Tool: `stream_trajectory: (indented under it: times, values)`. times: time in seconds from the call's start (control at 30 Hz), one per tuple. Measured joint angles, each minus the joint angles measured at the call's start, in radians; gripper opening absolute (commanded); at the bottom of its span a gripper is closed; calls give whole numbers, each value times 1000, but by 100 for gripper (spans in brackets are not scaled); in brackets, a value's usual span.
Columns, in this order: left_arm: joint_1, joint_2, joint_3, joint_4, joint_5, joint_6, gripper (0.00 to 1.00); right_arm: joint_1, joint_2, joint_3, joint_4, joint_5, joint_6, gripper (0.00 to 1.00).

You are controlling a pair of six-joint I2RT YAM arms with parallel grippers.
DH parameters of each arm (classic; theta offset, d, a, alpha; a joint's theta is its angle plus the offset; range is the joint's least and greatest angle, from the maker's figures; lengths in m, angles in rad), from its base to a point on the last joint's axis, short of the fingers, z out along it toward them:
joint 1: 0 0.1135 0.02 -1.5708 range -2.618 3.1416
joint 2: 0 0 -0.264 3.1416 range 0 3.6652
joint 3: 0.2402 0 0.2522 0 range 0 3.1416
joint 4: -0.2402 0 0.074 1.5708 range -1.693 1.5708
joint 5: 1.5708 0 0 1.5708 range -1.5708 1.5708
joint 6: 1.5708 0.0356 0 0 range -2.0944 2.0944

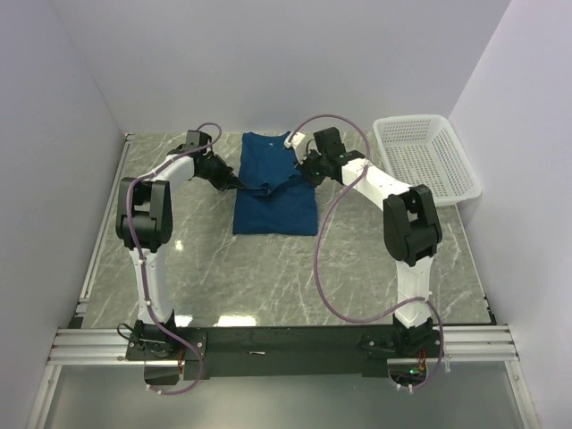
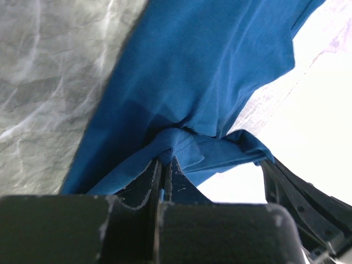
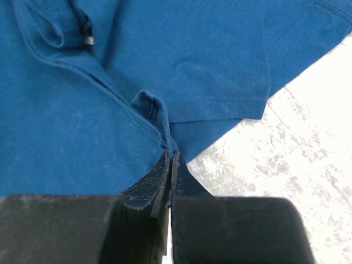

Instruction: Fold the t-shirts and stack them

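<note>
One dark blue t-shirt lies on the marble table at the back centre, its plain side up and its print hidden. My left gripper is shut on the shirt's left edge; in the left wrist view a bunched fold of the t-shirt sits pinched at my left gripper. My right gripper is shut on the right edge. In the right wrist view the t-shirt shows a hemmed edge clamped at my right gripper. The cloth sags between the two grippers.
A white mesh basket stands at the back right, beside the right arm. The side walls close in the table left and right. A black rail runs along the near edge by the arm bases.
</note>
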Motion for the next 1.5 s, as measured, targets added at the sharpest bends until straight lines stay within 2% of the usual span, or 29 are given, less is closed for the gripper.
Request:
stream_trajectory:
  times: [1.33, 1.37, 1.4, 1.43, 1.47, 1.5]
  values:
    - [16, 37, 76, 24, 60, -27, 2, -13, 115, 140, -25, 95, 42, 0]
    - [17, 37, 75, 29, 61, -31, 8, -13, 121, 151, -25, 98, 43, 3]
    - [19, 37, 72, 42, 65, -38, 28, -13, 126, 162, -23, 101, 45, 22]
    - [22, 37, 63, 68, 69, -46, 38, -13, 133, 171, -22, 110, 55, 38]
    - [26, 36, 51, 97, 73, -56, 45, -13, 137, 177, -18, 128, 63, 74]
    - [30, 34, 35, 123, 77, -68, 51, -13, 142, 182, -14, 151, 82, 79]
